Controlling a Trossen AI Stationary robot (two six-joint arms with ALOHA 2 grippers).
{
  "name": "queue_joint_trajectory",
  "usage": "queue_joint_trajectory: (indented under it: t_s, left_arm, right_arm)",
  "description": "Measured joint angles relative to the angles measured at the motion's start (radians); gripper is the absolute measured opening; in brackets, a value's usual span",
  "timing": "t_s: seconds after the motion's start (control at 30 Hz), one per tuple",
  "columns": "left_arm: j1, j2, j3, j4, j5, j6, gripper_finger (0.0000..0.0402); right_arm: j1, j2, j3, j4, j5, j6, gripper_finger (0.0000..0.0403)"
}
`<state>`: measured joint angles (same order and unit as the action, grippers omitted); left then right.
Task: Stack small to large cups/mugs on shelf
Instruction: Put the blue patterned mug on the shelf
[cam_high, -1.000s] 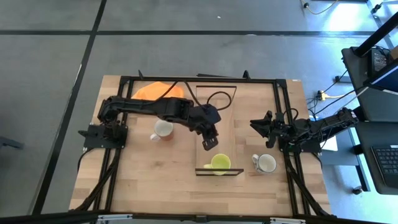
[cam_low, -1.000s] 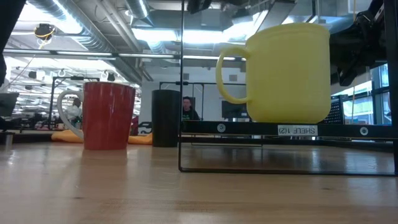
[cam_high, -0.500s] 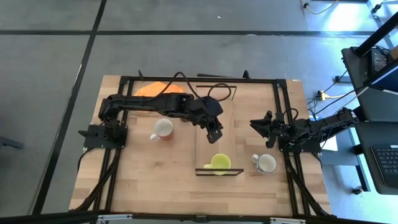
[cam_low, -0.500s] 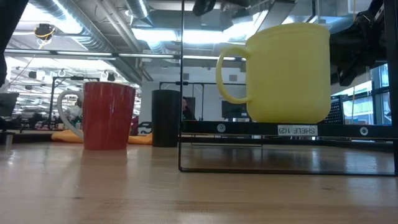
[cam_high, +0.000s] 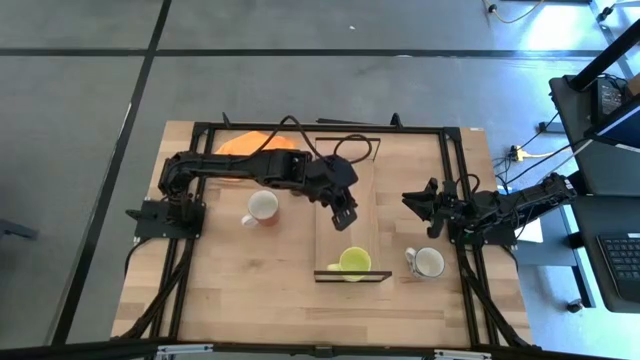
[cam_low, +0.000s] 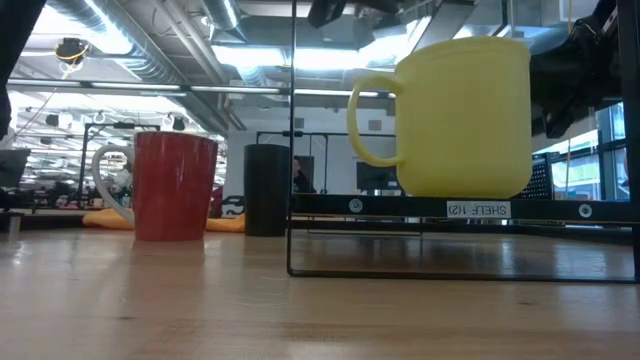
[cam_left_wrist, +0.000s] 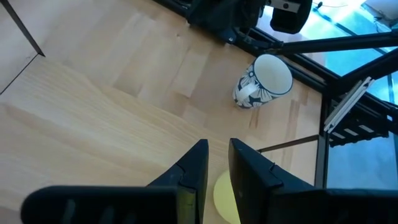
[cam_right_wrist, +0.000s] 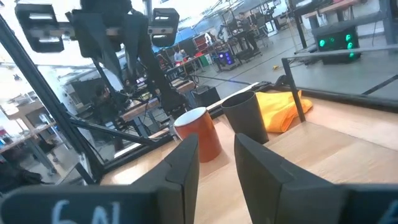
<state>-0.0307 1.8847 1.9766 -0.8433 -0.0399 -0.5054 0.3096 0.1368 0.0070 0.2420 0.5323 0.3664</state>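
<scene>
- The left gripper (cam_high: 345, 213) hangs over the shelf (cam_high: 338, 175), its fingers (cam_left_wrist: 191, 171) nearly together with only a thin slit between them, and nothing is held.
- The yellow-green mug (cam_high: 352, 262) already stands at the near end of the shelf, so one placement looks done and the next pick appears due.
- The reddish-brown mug (cam_high: 262, 207) sits on the table left of the shelf, just beside the left arm; it looks like the nearest candidate.
- To take it well, the fingers would have to spread wider first, then straddle the rim wall away from the handle and close squarely so the mug does not tip.
- The black cup (cam_low: 268, 190) stands farther back beside the orange cloth (cam_high: 248, 146); no small cups are visible in these views.
- The patterned white mug (cam_high: 427, 263) stands right of the shelf, near the waiting right gripper (cam_high: 413, 202), whose fingers (cam_right_wrist: 179, 169) have a modest gap and grip nothing.
- The table (cam_high: 240, 290) is pale butcher-block wood, flat and dry-looking, ringed by a black frame.
- Beyond lies grey floor with dark seams, and a workshop with ceiling ducts, strip lights and benches.
</scene>
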Motion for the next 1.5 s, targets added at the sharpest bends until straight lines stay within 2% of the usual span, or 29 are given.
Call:
queue_joint_trajectory:
  t_s: [0.1,0.2,0.4,0.53,0.63,0.77,0.83,0.93,1.1,1.23,1.37,1.5]
  left_arm:
    - [0.003,0.0,0.0,-0.001,0.0,-0.01,0.0059]
    - [0.005,0.0,0.0,-0.006,0.0,-0.026,0.0059]
    - [0.004,0.0,0.0,-0.013,0.0,-0.042,0.0059]
    - [0.004,0.0,0.0,-0.012,-0.001,-0.045,0.0059]
    - [0.007,0.0,0.0,-0.012,-0.001,-0.068,0.0059]
    - [0.019,0.0,0.0,-0.012,-0.001,-0.071,0.0059]
    - [0.025,0.0,0.0,-0.012,0.0,-0.074,0.0059]
    - [0.039,0.0,0.0,-0.012,0.0,-0.089,0.0059]
    - [0.063,0.0,0.0,-0.039,0.007,-0.087,0.0059]
    - [0.081,0.0,0.0,-0.13,0.008,-0.043,0.0059]
    - [0.099,0.0,0.0,-0.188,0.015,0.029,0.0059]
    - [0.127,0.0,-0.001,-0.161,0.096,0.133,0.0059]
  right_arm:
    - [0.0,0.0,0.0,-0.001,0.037,-0.149,0.0104]
    - [0.0,0.0,0.0,0.001,0.037,-0.216,0.0104]
    - [0.0,0.0,0.0,0.011,0.035,-0.164,0.0104]
    - [-0.001,0.0,0.0,0.125,0.067,-0.226,0.0104]
    - [-0.001,0.0,0.003,0.26,0.067,-0.336,0.0104]
    - [-0.001,0.0,0.089,0.278,0.067,-0.492,0.0104]
    - [-0.001,0.0,0.158,0.187,0.068,-0.535,0.0104]
    - [-0.001,0.013,0.28,-0.048,0.068,-0.552,0.0104]
    - [-0.001,0.11,0.493,-0.336,0.067,-0.53,0.0104]
    - [-0.001,0.238,0.656,-0.47,0.068,-0.534,0.0104]
    - [-0.001,0.403,0.82,-0.682,0.068,-0.529,0.0104]
    - [-0.002,0.582,0.993,-0.94,0.074,-0.479,0.0104]
